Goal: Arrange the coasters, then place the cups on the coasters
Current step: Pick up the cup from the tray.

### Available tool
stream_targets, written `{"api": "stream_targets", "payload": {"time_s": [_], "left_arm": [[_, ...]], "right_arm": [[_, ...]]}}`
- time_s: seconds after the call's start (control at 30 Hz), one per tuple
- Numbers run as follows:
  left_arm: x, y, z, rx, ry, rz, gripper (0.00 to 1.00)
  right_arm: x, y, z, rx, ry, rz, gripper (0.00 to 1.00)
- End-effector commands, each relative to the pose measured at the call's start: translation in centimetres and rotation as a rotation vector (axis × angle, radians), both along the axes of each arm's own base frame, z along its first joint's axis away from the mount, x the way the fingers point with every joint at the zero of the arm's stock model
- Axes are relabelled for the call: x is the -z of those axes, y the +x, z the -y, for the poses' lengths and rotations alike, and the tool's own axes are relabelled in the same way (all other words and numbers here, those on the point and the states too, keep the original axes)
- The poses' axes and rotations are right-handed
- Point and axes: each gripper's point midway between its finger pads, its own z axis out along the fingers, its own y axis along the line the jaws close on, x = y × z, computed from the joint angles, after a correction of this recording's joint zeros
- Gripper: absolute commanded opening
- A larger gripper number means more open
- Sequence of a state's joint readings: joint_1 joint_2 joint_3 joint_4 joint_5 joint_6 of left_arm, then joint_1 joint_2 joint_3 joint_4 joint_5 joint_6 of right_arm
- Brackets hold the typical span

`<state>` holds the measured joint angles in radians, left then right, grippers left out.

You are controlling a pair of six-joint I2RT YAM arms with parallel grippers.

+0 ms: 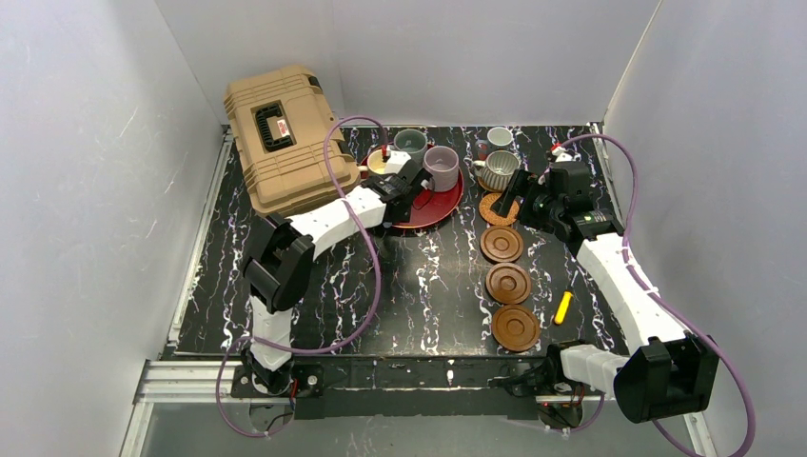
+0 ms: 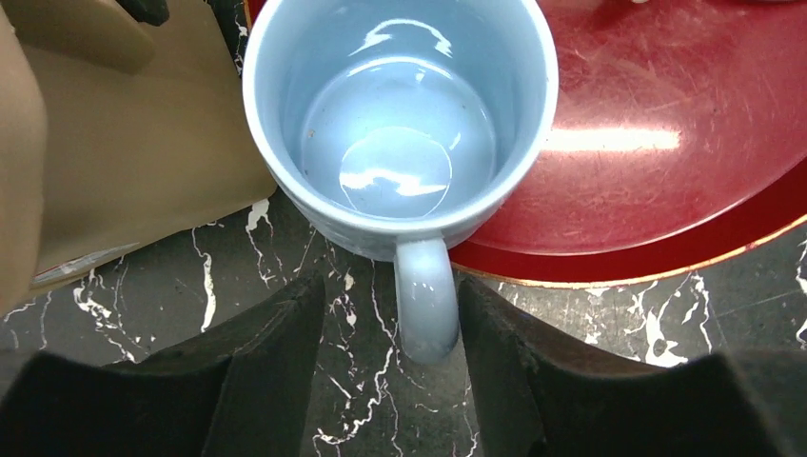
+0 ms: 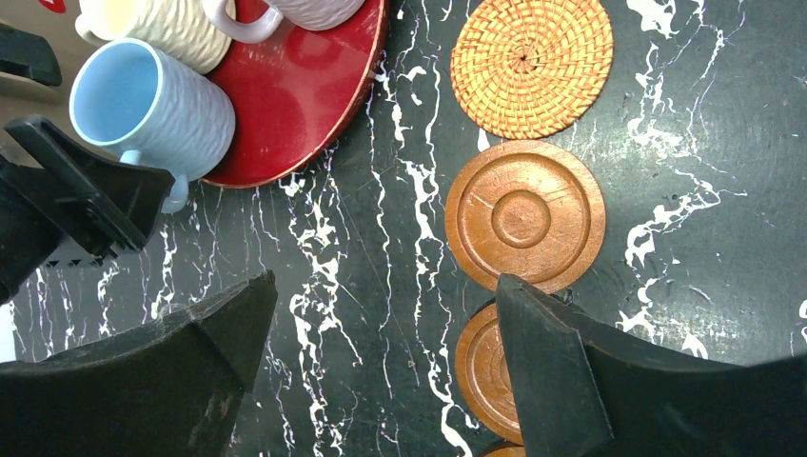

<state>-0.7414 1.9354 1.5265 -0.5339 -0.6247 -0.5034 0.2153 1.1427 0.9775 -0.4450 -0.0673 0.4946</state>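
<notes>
Light-blue mug [image 2: 400,124]: my left pincer [image 2: 390,295] open astride handle, unclamped; uneven closure could tip it off red tray [image 2: 666,190] rim. Right pincer [image 3: 381,286] open, empty.

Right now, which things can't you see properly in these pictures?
- Top view: the light blue mug is hidden under the left arm.
- Top view: the yellow thing is too small to name.
- Right wrist view: the cream mug and lilac mug are cut off by the top edge.
- Right wrist view: a right jaw hides part of one wooden coaster.
</notes>
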Motion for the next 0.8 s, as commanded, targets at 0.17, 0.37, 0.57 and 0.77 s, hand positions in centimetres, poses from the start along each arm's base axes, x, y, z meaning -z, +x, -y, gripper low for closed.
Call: {"api": "stream_targets", "payload": {"time_s": [0.17,0.37,0.57,0.77], "left_arm": [[-1.9,0.2,0.0,0.011,-0.049,0.001,0.25],[-3.4,-0.4,-0.2,0.005,-0.083,0.016,0.0],[-6.7,-1.0,0.4,0.106,-0.145,0.054,0.0],[-9.8,-3.0,0.7,0.242,-0.233,0.104,0.0]], "right_arm": [[-0.9,0.4,-0.2,-0.004,0.019,0.039,0.93],[-1.3,0.2,-0.1,-0.004,0.015,0.046,0.93],[-1.9,-0.1,-0.1,-0.027,0.005,0.047,0.94],[-2.1,-0.5,-0.1,-0.034,0.004,0.048,0.94]]}}
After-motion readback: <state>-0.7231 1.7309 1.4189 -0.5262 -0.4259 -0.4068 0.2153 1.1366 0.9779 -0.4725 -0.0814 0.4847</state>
